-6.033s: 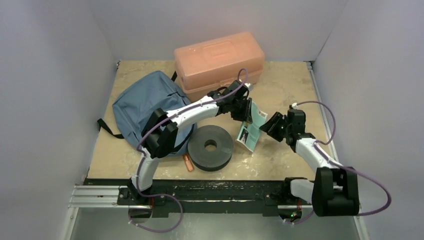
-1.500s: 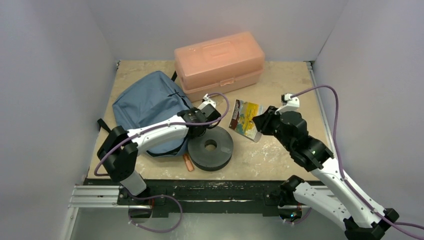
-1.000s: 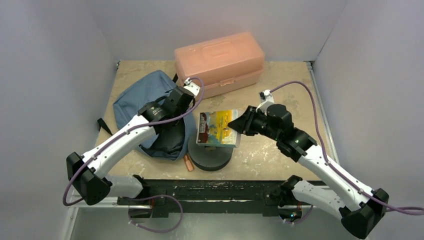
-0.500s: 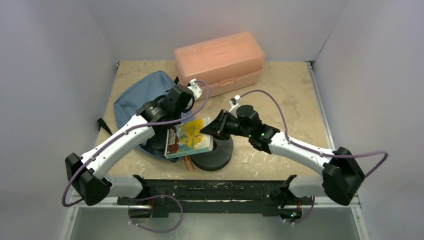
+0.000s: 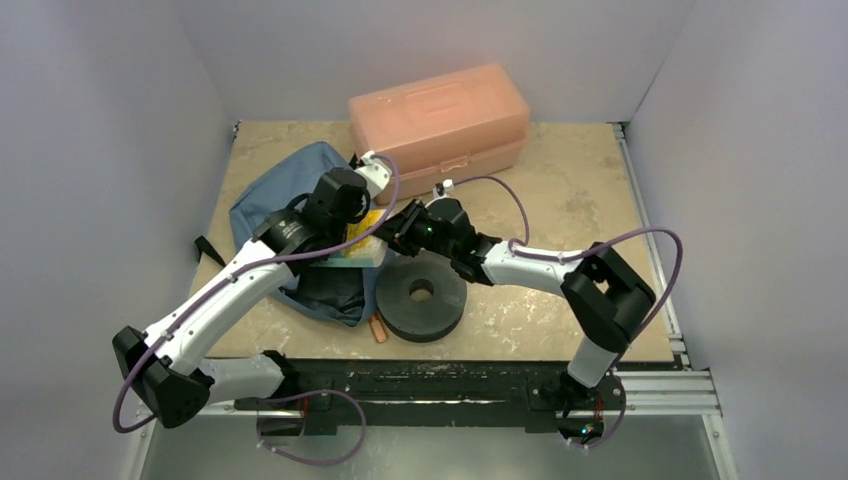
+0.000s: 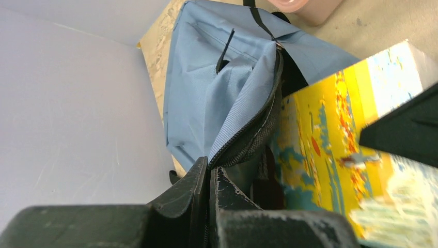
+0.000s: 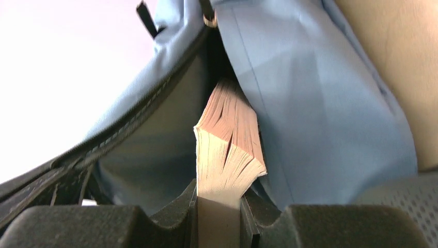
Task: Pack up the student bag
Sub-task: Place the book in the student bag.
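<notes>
The student bag (image 5: 265,200), slate-blue with a black zipper, lies at the left of the table. My left gripper (image 5: 335,225) is shut on its zipper edge (image 6: 243,147) and holds the mouth up and open; in the left wrist view the left gripper (image 6: 210,170) has its jaws pressed together on the mesh rim. My right gripper (image 5: 390,232) is shut on a thick book (image 5: 362,245) with a yellow cover (image 6: 335,155). The book's page edge (image 7: 230,150) pokes into the bag's dark opening (image 7: 155,155), between the right gripper's (image 7: 219,194) jaws.
A salmon-pink plastic box (image 5: 438,125) stands at the back. A black tape roll (image 5: 421,295) lies right of the bag, under my right forearm. A small orange item (image 5: 376,326) lies at the roll's left edge. A black strap (image 5: 210,255) trails off the bag's left side.
My right gripper has carried the book leftward, off the tape roll and into the bag's mouth. My left gripper has moved well left and up, and has shut on the zipper edge.
</notes>
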